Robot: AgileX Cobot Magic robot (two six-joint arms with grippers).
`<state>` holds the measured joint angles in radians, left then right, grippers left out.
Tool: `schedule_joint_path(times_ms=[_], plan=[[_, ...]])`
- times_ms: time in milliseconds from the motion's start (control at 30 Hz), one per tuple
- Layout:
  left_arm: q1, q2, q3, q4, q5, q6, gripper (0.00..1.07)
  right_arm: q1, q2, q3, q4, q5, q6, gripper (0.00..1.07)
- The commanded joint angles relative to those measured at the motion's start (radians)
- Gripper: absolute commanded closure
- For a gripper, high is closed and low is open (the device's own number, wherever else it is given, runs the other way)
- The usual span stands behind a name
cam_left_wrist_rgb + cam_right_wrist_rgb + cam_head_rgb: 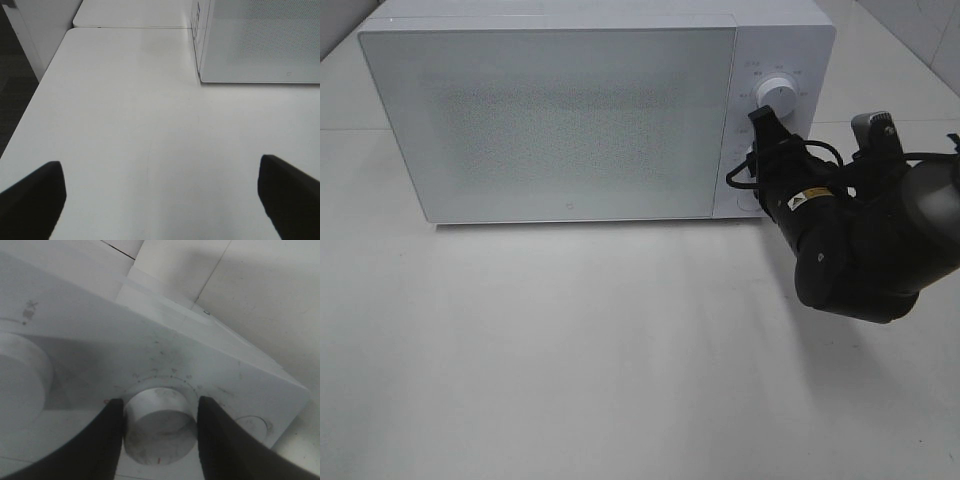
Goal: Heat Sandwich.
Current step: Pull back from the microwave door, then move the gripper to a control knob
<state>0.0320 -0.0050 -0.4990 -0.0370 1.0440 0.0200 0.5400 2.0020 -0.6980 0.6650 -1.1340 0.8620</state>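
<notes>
The sandwich is out of view. A white microwave [550,120] stands on the table with its door closed. My right gripper [757,150] reaches to the control panel, and in the right wrist view its two black fingers [112,435] press the sides of the lower timer knob [159,432]. The upper knob [778,93] stands free above it. My left gripper [160,192] is open over bare table to the left of the microwave [260,40], with nothing between its fingers. The left arm does not show in the exterior high view.
A round door button [748,200] sits below the lower knob. The white table [570,350] stretches in front of the microwave. In the left wrist view the table's edge [30,110] drops to a dark floor.
</notes>
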Motion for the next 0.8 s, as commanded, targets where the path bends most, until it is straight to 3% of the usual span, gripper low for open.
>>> schedule_joint_path(times_ms=[33, 800], plan=[[0.005, -0.026, 0.004, 0.0, -0.009, 0.0, 0.09, -0.006, 0.0, -0.002, 0.055, -0.037, 0.107, 0.96], [0.005, -0.026, 0.004, 0.0, -0.009, 0.0, 0.09, -0.006, 0.0, -0.002, 0.055, -0.117, 0.552, 0.95]])
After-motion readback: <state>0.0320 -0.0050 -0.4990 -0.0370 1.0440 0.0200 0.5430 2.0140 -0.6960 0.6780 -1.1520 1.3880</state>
